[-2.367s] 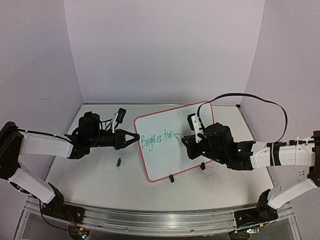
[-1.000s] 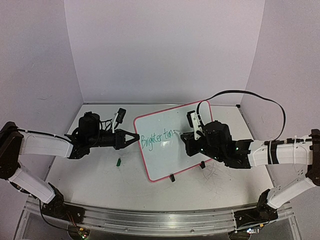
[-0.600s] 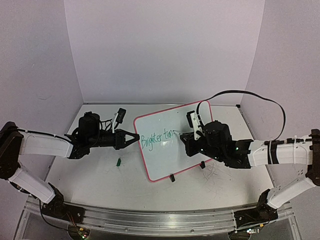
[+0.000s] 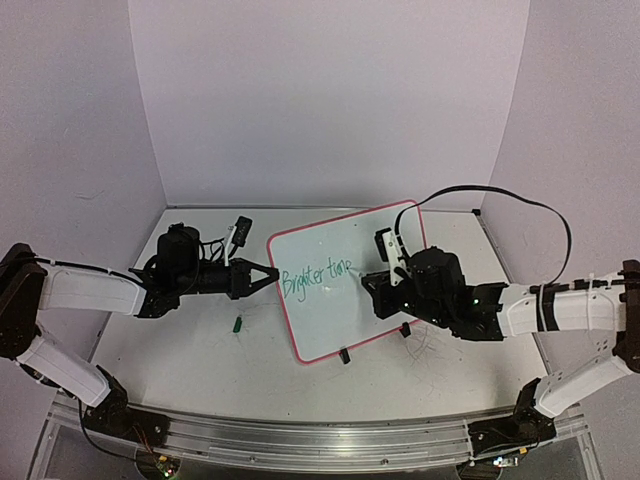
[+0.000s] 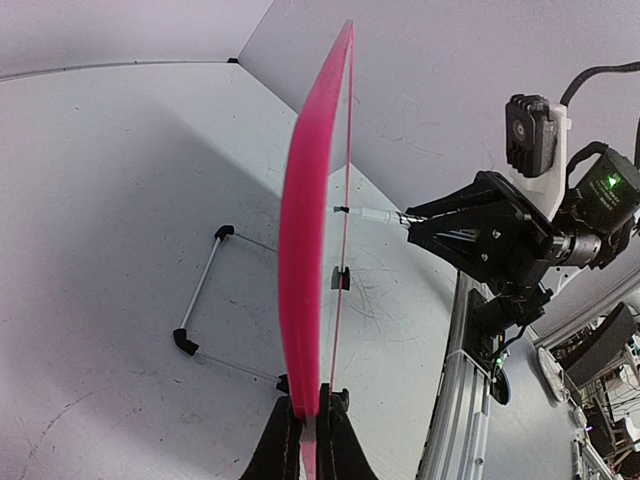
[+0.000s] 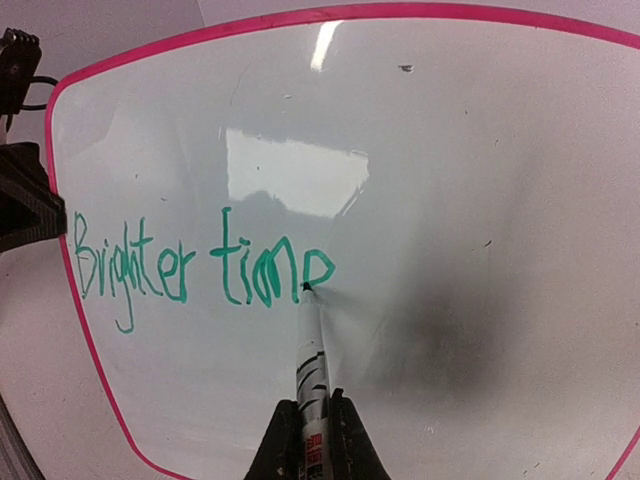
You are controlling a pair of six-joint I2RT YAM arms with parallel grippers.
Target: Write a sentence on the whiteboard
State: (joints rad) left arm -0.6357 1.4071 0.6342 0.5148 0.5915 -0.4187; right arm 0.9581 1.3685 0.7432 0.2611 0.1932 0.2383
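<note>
1. The right gripper (image 6: 308, 425) is closed on a marker (image 6: 311, 365). The barrel runs straight out from between the fingers, and its tip touches the whiteboard (image 6: 470, 150) at the tail of the last letter written.
2. The left gripper (image 5: 308, 425) is pinched shut on the whiteboard's pink rim, at the edge nearest the left arm.
3. The right wrist view and the top view let the writing be read. The sentence (image 6: 200, 270) is in green and reads "Brighter time". It runs as one line from the rim beside the left gripper toward the marker tip.
4. The left wrist view shows the board edge-on instead, as a thin pink blade standing close to upright. The marker meets its face roughly square-on from the right arm's side, and the writing is hidden there. A wire leg (image 5: 200, 300) with black tips lies on the table (image 5: 100, 200) behind the board.
5. The top view shows both grippers level with the writing, one at each end. The line rises slightly toward the right arm.
6. A small green object (image 4: 238, 323) lies on the table near the left gripper, apart from the board.
</note>
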